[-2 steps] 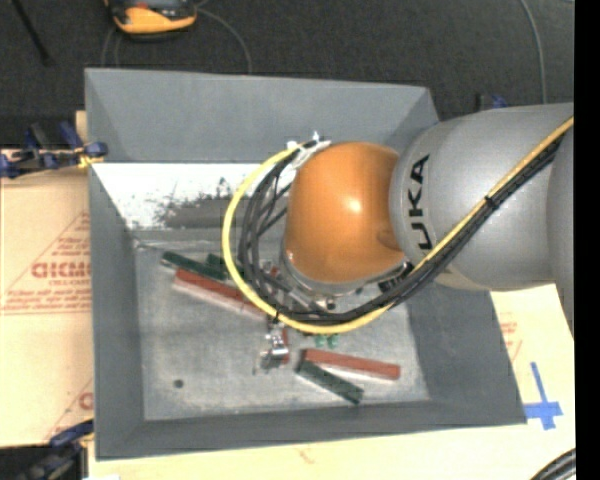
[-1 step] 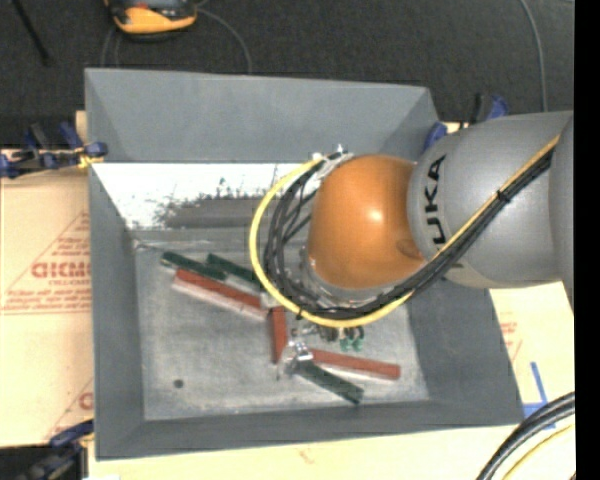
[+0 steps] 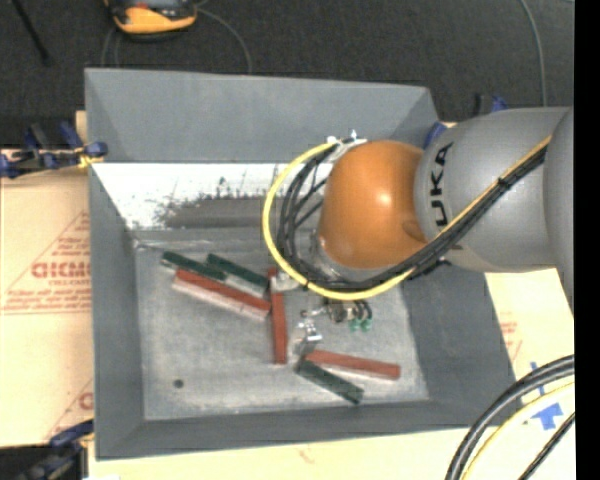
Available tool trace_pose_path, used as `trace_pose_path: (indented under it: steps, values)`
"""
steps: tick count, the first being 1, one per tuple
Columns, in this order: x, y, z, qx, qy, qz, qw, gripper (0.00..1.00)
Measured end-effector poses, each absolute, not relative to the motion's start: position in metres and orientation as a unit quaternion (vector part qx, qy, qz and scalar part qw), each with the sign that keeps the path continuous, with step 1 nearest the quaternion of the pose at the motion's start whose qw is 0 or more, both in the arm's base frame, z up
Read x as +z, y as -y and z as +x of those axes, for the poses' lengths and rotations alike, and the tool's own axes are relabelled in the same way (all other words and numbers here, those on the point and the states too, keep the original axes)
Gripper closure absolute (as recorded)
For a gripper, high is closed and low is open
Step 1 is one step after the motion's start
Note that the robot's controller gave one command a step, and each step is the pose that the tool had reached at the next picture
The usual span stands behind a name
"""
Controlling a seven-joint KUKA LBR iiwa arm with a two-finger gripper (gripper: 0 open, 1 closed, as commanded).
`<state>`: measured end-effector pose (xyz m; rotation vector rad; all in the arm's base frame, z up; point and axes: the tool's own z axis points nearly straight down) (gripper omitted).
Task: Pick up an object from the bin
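End effector: the end effector hangs low over the middle of the bin, under the arm's orange cover. Whether it is released or clenched cannot be told, since the cover and cables hide much of it.
Nearest thing: a short red bar lies flat on the bin floor just left of the end effector, running up and down the view. Whether the two touch cannot be judged.
Neighbours: a second red bar and a dark green bar lie just below the end effector, close together at their near ends. A long red bar and a green bar lie to the upper left.
Step in hand: probably settling over one bar for a grasp; nothing is seen gripped.
Doing it well: it should close across the bar's narrow width, near its middle, and come down square to the floor.
Risk: where the bars' ends meet, a neighbour could be dragged along, and a thin flat bar may slip out.
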<state>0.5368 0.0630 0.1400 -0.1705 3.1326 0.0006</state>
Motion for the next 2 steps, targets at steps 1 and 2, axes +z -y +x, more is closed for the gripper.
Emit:
trace_pose_path:
  steps: [1,2]
  values:
    - [0.087,-0.019,0.523,0.003,-0.982,-0.190,-0.001,1.00]
    - [0.090,-0.024,0.534,0.004,-0.982,-0.188,0.025,0.00]
